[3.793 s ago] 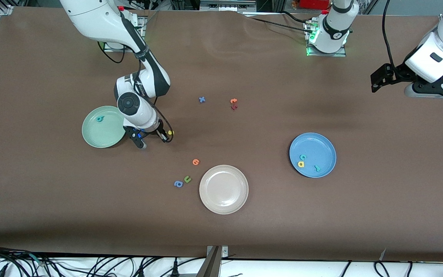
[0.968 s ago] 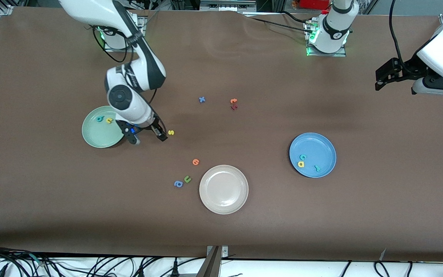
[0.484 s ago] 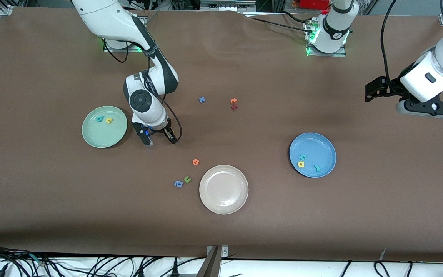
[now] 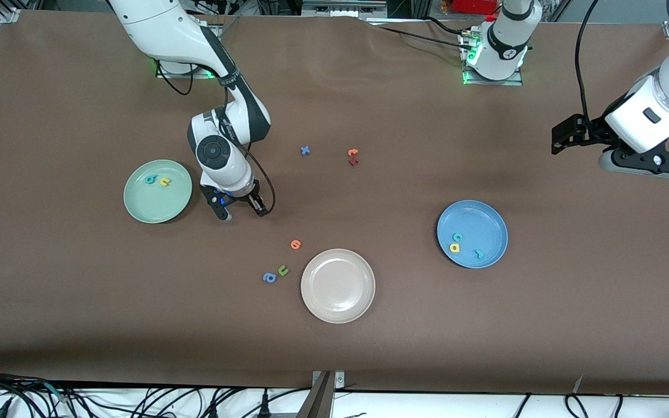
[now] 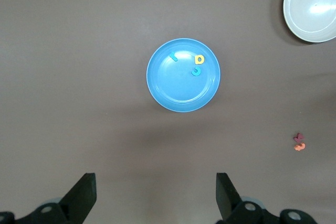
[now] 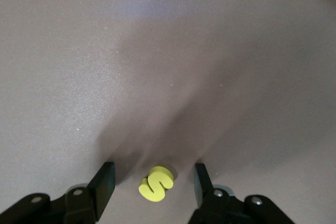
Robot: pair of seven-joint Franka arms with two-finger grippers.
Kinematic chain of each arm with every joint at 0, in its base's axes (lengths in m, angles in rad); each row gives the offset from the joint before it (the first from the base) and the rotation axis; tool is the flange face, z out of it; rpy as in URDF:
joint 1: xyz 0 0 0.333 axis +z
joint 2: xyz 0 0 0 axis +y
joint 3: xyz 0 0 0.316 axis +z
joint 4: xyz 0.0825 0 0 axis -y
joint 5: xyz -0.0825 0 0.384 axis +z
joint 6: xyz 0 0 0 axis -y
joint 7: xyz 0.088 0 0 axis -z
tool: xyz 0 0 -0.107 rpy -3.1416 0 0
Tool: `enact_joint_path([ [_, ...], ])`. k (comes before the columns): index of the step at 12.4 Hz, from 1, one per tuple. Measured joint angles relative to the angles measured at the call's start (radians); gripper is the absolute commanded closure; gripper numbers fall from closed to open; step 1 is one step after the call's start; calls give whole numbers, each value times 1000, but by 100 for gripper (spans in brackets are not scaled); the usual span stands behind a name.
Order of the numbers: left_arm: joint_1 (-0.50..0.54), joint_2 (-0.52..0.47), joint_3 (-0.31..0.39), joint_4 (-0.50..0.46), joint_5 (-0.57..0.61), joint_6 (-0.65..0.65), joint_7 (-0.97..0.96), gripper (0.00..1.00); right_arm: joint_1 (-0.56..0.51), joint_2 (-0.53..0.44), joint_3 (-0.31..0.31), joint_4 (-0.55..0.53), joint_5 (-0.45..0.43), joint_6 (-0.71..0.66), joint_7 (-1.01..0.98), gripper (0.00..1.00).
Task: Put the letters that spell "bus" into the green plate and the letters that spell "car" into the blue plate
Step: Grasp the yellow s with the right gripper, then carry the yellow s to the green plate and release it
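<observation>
Since a second ago, right gripper (image 6: 152,182) moved over yellow "s" (image 6: 156,183), lying between its open fingers (image 6: 105,179).

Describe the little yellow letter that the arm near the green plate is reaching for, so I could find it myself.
Start at the round mint-green plate, then look beside it, toward the table's middle, where the right gripper is lowered. Between its open fingers lies a small yellow foam "s", flat on the brown table, the only loose letter there.

A robotics lab: bolted-down arm bases (image 4: 494,55), brown-covered table (image 4: 404,348), loose cables (image 4: 154,400).
</observation>
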Motion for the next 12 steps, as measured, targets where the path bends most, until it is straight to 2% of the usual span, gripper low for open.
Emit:
enact_joint_path([
  [3, 3, 2, 5, 1, 0, 13, 0, 0, 8, 1, 1, 0, 0, 7, 13, 32],
  [6, 4, -3, 7, 2, 0, 13, 0, 0, 9, 1, 1, 0, 0, 10, 15, 53],
  [10, 4, -8, 7, 3, 0, 3, 0, 0, 9, -2, 1, 6, 0, 12, 14, 88],
  [12, 4, -12, 7, 3, 0, -6, 0, 0, 9, -3, 1, 6, 0, 11, 14, 90],
])
